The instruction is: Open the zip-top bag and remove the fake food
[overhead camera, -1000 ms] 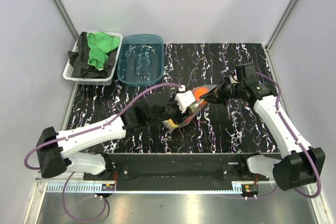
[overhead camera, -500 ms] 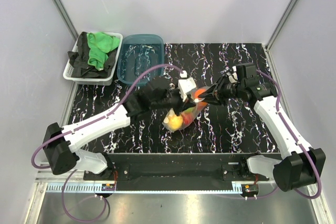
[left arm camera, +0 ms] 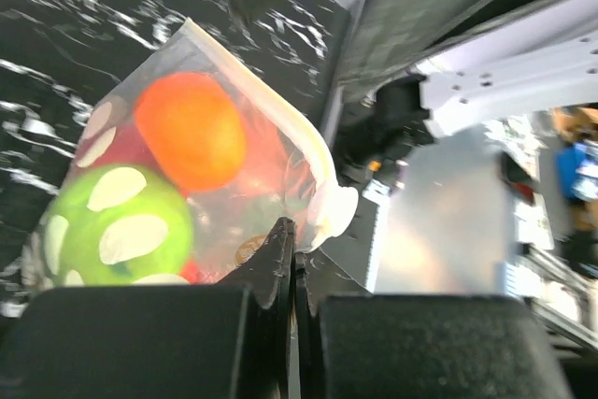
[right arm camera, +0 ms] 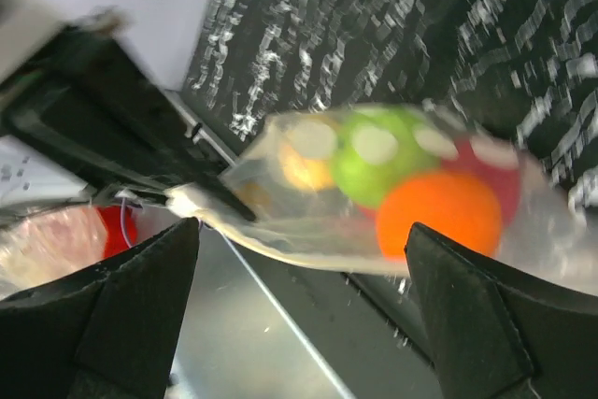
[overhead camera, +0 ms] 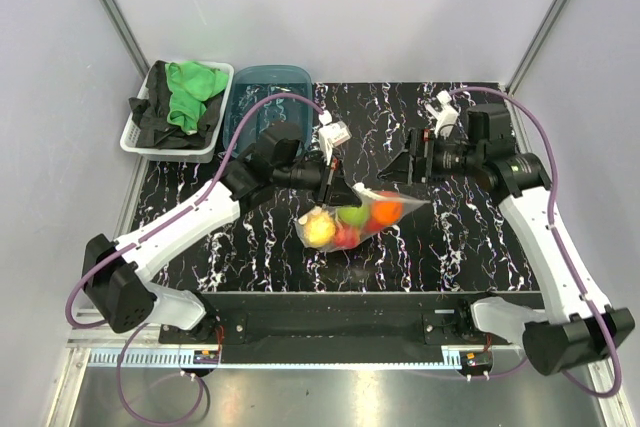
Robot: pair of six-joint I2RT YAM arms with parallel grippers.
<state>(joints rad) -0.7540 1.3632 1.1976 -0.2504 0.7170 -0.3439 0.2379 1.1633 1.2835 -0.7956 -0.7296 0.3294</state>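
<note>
The zip-top bag (overhead camera: 360,219) is clear with white dots and hangs over the middle of the table with its top edge still sealed. Inside it the fake food shows: an orange fruit (overhead camera: 388,209), a lime green one (overhead camera: 351,216), a yellow one (overhead camera: 318,230) and a red one. My left gripper (overhead camera: 336,189) is shut on the bag's upper left edge; in the left wrist view its jaws (left arm camera: 292,242) pinch the plastic (left arm camera: 234,91) just below the zip strip. My right gripper (overhead camera: 415,162) stands wide open to the right of the bag and apart from it. The right wrist view shows the bag (right arm camera: 374,184) beyond its spread fingertips.
A teal tub (overhead camera: 265,112) stands at the back left. Next to it, a white basket (overhead camera: 135,142) holds green and black cloths. Metal frame posts and grey walls close in both sides. The arm bases sit along the near edge.
My left gripper shut on the bag's edge and rose a little. My right gripper opened, let go of the bag and moved up.
</note>
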